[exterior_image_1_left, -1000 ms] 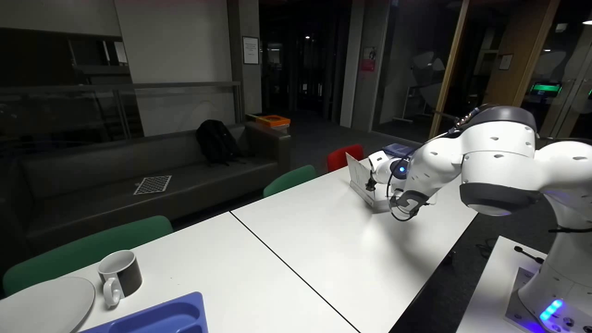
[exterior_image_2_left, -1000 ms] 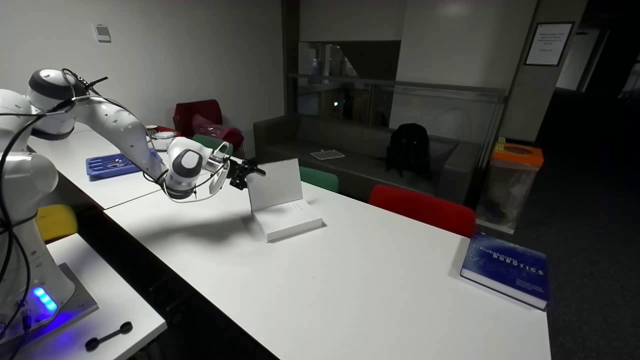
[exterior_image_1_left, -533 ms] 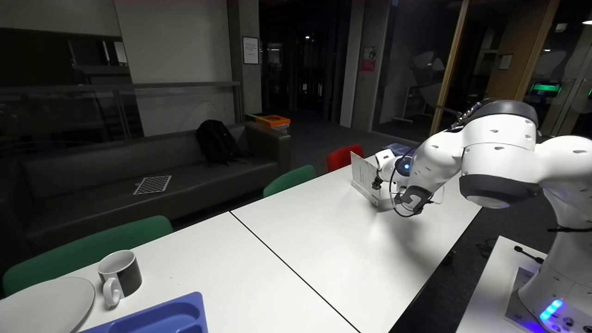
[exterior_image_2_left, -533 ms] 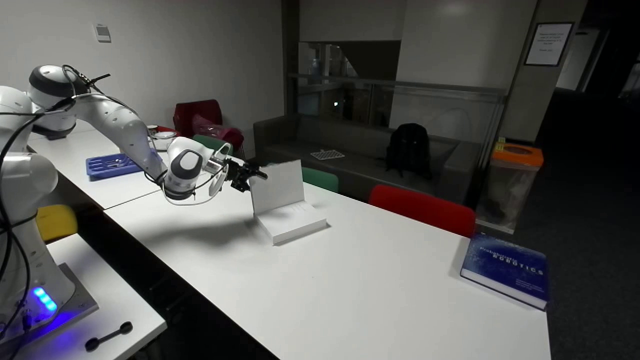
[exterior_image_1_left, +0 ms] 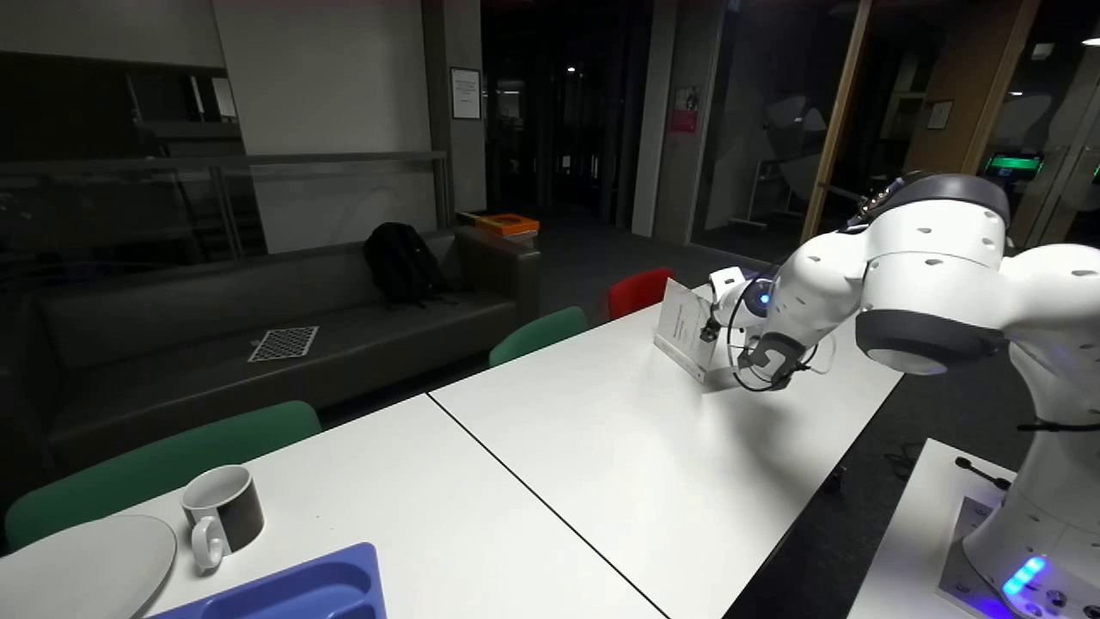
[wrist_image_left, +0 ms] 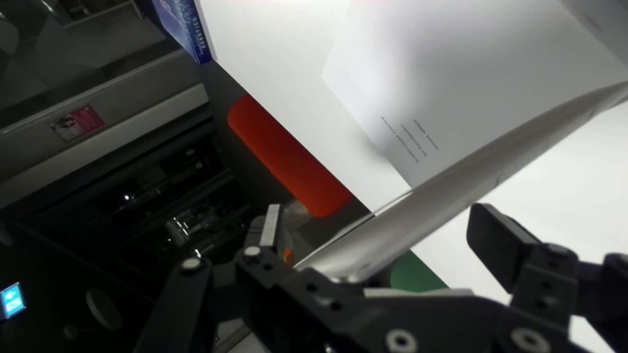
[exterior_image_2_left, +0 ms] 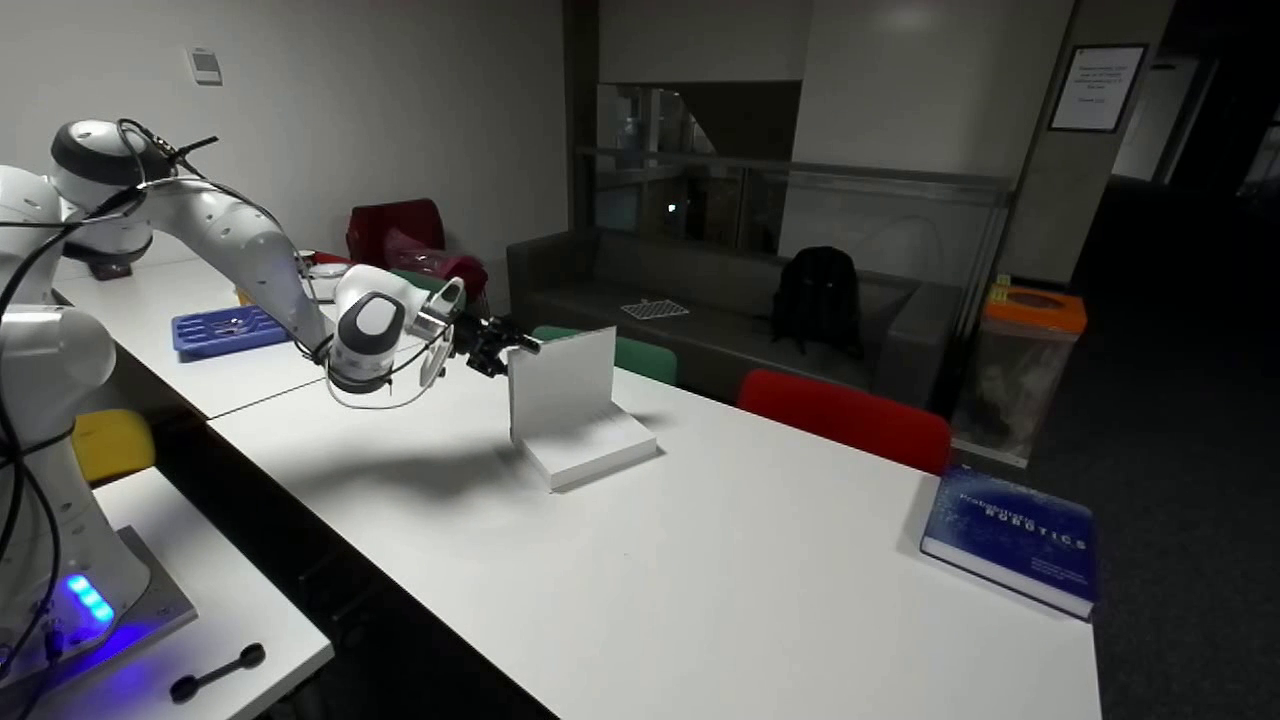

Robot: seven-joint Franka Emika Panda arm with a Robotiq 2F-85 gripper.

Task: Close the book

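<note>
Here's your book (exterior_image_2_left: 585, 432), page block flat on the tabletop (exterior_image_2_left: 760, 560), its cover (exterior_image_2_left: 562, 385) standing nearly upright right by the claw (wrist_image_left: 379, 226)! You have its fingers (wrist_image_left: 495, 235) spread well apart, and in the wrist view that cover runs between them; touching or not, I can't tell. It looks thin and light, likely to flex a little, and on that smooth tabletop the whole book could slide, so go easy! A pinch seems unneeded: lean on the outer face (exterior_image_1_left: 683, 320), high up by the free edge, and fold it down. Now check your angles: that outer face, faint marks and all, shows in an exterior view, while the wrist view brings up printed lines (wrist_image_left: 409, 139) on the page below, which neither exterior view lets you read.
</note>
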